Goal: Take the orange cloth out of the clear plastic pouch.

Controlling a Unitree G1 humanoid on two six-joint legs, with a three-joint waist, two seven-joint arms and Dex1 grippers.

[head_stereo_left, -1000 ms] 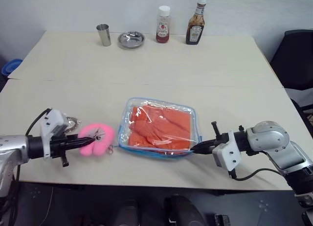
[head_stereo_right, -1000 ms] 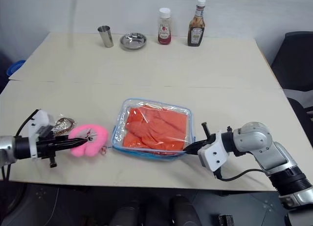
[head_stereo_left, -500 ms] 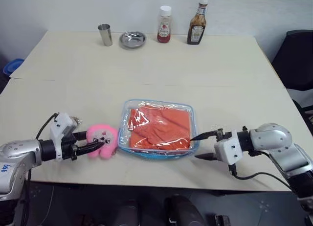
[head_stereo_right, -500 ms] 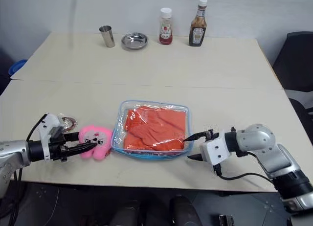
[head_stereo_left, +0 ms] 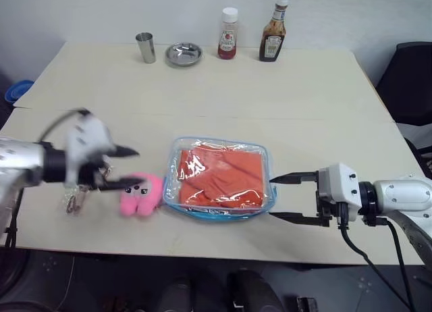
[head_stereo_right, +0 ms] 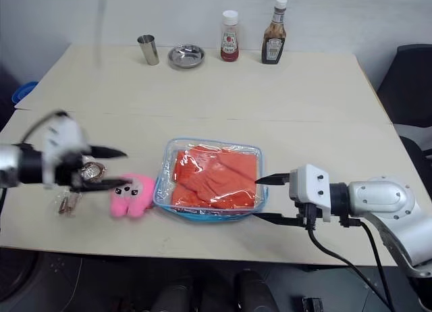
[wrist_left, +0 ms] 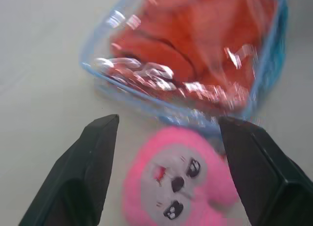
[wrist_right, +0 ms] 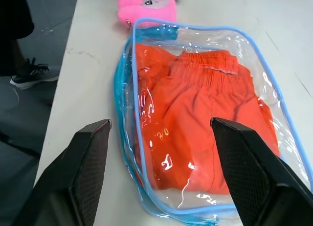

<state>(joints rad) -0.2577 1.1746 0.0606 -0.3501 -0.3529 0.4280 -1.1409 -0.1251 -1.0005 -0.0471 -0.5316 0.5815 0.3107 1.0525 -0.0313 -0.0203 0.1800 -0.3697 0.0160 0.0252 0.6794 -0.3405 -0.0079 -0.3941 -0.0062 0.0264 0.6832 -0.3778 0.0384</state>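
Observation:
The clear plastic pouch (head_stereo_left: pixel 171 185) with light blue trim lies flat on the table's near middle, and the orange cloth (head_stereo_left: pixel 226 173) is folded inside it. A pink plush ball (head_stereo_left: pixel 140 195) with a face rests against the pouch's left end. My left gripper (head_stereo_left: pixel 128 168) hovers open just above and left of the plush, holding nothing. My right gripper (head_stereo_left: pixel 273 198) stands open at the pouch's right edge, one finger above the other, also holding nothing. The right wrist view looks over the pouch (wrist_right: pixel 128 89) and the cloth (wrist_right: pixel 205 113). The left wrist view has the plush (wrist_left: pixel 178 177) between the fingers.
At the table's far edge stand a steel cup (head_stereo_left: pixel 143 47), a steel bowl (head_stereo_left: pixel 183 53), a red sauce bottle (head_stereo_left: pixel 228 34) and a brown sauce bottle (head_stereo_left: pixel 271 30). A small clip packet (head_stereo_left: pixel 74 202) lies left of the plush. A black chair (head_stereo_left: pixel 408 82) is at the right.
Both grippers have opened. The left let go of the pink plush and rose. The right released the pouch's corner, rolled and lifted back; the pouch settled flat.

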